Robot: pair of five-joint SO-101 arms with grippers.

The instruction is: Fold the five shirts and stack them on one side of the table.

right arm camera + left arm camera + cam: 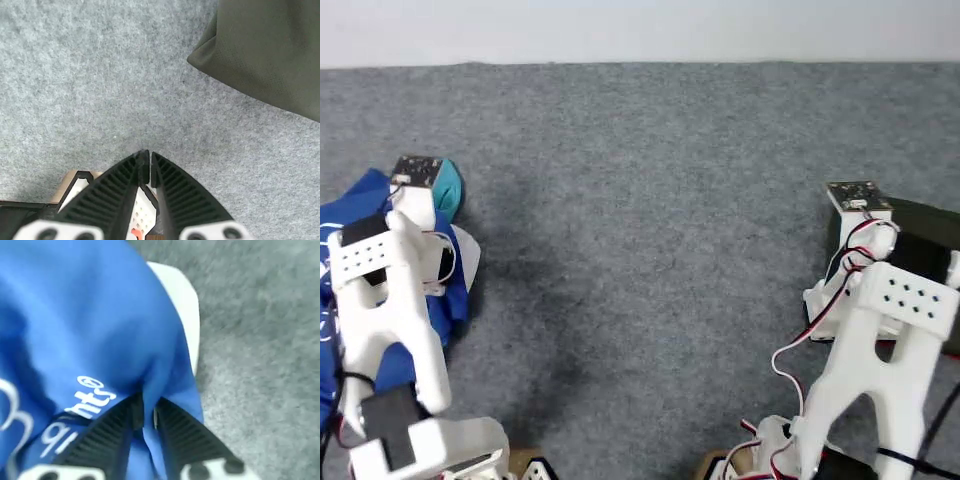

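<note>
The left hand pinched the soft blue printed shirt (likely limp; best gripped by hems). The right hand sat closed, empty.

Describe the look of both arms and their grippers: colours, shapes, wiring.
The left arm and right arm are blocky white plastic links, with rows of round holes near the wrist. Red, white and black wires loop along the right one. A dark circuit board tops each wrist. The left gripper and right gripper have black ribbed fingers on white bases.

blue shirt — cut by edge | dark shirt — partly behind right arm
</note>
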